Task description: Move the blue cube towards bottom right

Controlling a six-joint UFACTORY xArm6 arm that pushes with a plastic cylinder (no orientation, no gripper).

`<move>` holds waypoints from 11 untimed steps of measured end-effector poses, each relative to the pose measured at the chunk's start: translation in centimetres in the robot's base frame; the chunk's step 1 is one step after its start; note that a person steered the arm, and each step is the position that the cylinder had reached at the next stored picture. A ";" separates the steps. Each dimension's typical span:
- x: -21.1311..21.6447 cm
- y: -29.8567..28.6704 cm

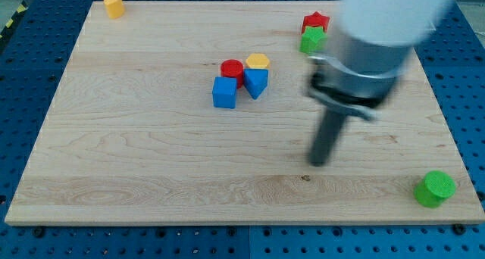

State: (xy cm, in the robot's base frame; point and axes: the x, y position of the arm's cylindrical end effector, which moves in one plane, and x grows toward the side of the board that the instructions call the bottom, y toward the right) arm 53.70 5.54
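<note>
The blue cube [224, 92] sits near the middle of the wooden board [151, 160], in a tight cluster. A red cylinder [232, 68] touches its upper side, a blue wedge-shaped block [256, 82] lies just to its right, and a yellow block [258, 60] sits above that wedge. My tip [319, 163] is down on the board, well to the right of and below the blue cube, apart from every block. The arm above it is blurred.
A red star-shaped block [315, 21] and a green block [311, 40] sit together at the view's top right, beside the arm. A green cylinder [435, 188] is at the bottom right corner. A yellow cylinder [113, 4] is at the top left corner.
</note>
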 end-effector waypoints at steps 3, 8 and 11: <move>-12.2 -21.5; -9.5 -4.3; -6.1 0.1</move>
